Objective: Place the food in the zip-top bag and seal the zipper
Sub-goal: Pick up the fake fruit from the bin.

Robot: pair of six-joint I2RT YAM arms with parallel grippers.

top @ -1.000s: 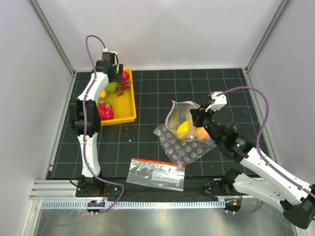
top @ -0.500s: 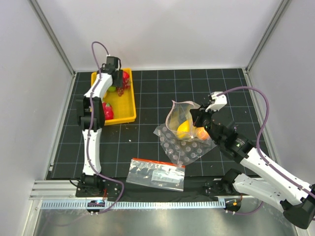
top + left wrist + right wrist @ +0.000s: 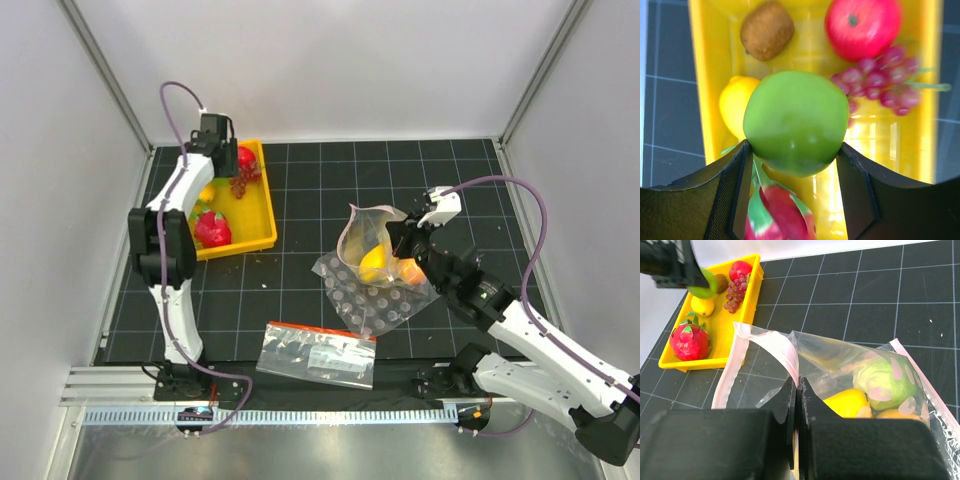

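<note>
My left gripper (image 3: pixel 794 148) is shut on a green apple (image 3: pixel 796 120) and holds it above the yellow tray; in the top view the gripper (image 3: pixel 222 158) is over the tray's far end. My right gripper (image 3: pixel 798 385) is shut on the rim of the zip-top bag (image 3: pixel 840 360) and holds its mouth up and open; the top view shows it (image 3: pixel 395 236) mid-table. The pink zipper (image 3: pixel 771 342) curves along the open mouth. Inside the bag lie a bigger green round fruit (image 3: pixel 885 382), a yellow piece (image 3: pixel 847 402) and an orange peach (image 3: pixel 408 270).
The yellow tray (image 3: pixel 262 210) at the far left holds a kiwi (image 3: pixel 767 30), a red apple (image 3: pixel 862 25), grapes (image 3: pixel 880 82), a lemon (image 3: pixel 735 105) and a dragon fruit (image 3: pixel 212 229). The dotted plastic is part of the bag. A printed bag with a red band (image 3: pixel 318 352) lies near the front.
My left gripper has shifted a little over the tray's far end, and the green apple no longer lies in the tray. The right arm and bag have not moved.
</note>
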